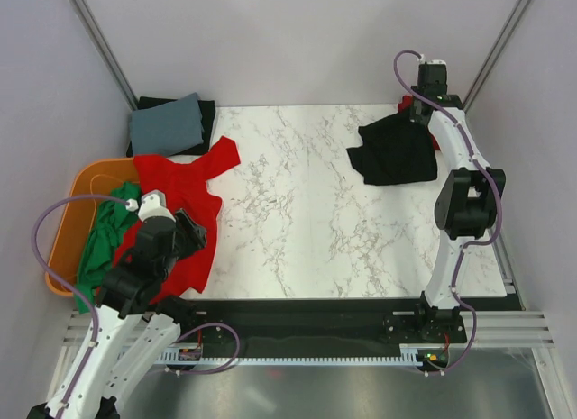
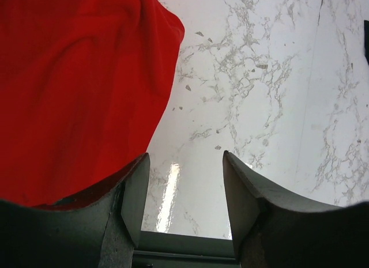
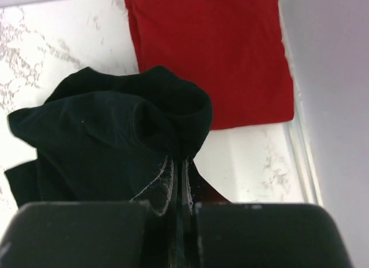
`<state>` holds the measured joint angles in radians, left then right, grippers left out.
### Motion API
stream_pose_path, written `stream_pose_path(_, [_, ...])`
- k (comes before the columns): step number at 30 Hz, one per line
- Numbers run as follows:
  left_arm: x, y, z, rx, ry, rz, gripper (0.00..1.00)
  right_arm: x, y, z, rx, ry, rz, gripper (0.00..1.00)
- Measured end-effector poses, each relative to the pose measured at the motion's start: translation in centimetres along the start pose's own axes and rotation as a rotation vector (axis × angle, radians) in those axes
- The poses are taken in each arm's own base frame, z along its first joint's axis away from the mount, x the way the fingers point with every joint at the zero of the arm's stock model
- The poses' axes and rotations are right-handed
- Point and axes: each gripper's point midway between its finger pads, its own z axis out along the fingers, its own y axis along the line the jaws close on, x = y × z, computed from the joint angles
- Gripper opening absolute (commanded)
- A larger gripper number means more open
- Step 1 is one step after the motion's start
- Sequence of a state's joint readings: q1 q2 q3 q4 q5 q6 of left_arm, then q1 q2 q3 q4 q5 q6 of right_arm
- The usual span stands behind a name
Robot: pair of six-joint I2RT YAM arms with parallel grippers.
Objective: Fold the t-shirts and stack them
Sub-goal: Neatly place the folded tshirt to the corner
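While the left gripper hung over the near-left part of the table, its two dark, wedge-shaped fingers stood spread, with only bare surface between them. The table top was glossy white, veined with grey like marble. A crumpled red t-shirt lay along the table's left edge, its soft matte cloth creased in broad folds and one sleeve pointing toward the far edge. In the left wrist view its edge reached the outer side of one finger, though I could not tell whether it touched.

Against the left edge sat an orange plastic tub with rounded corners. A green t-shirt spilled from it in a limp heap, out over its near end. At the far-left corner a grey-blue t-shirt lay folded into a neat rectangle on top of a black folded garment.

Near the far-right corner the right gripper was pressed together on a bunched fold of the black t-shirt, which hung from the fingers over the table. At that corner a folded red t-shirt lay flat and square-edged, with the black cloth overlapping one edge.
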<state>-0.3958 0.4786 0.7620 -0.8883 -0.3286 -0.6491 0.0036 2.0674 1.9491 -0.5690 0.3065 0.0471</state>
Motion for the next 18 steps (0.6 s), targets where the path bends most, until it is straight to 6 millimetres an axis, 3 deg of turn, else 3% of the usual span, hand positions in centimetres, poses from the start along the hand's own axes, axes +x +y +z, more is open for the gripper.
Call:
stream_pose_path(7, [0.3, -0.1, 0.3, -0.007, 0.024, 0.003, 0.59, -3.4, -2.2, 0.9, 0.014, -0.065, -0.022, 0.00])
stream_pose_path(15, [0.4, 0.0, 0.5, -0.012, 0.032, 0.006, 0.59, -8.2, -4.7, -0.8, 0.009, -0.182, -0.028, 0.00])
stream_pose_path(18, [0.5, 0.0, 0.5, -0.012, 0.033, 0.006, 0.59, -8.9, -5.4, -0.9, 0.004, -0.204, -0.025, 0.00])
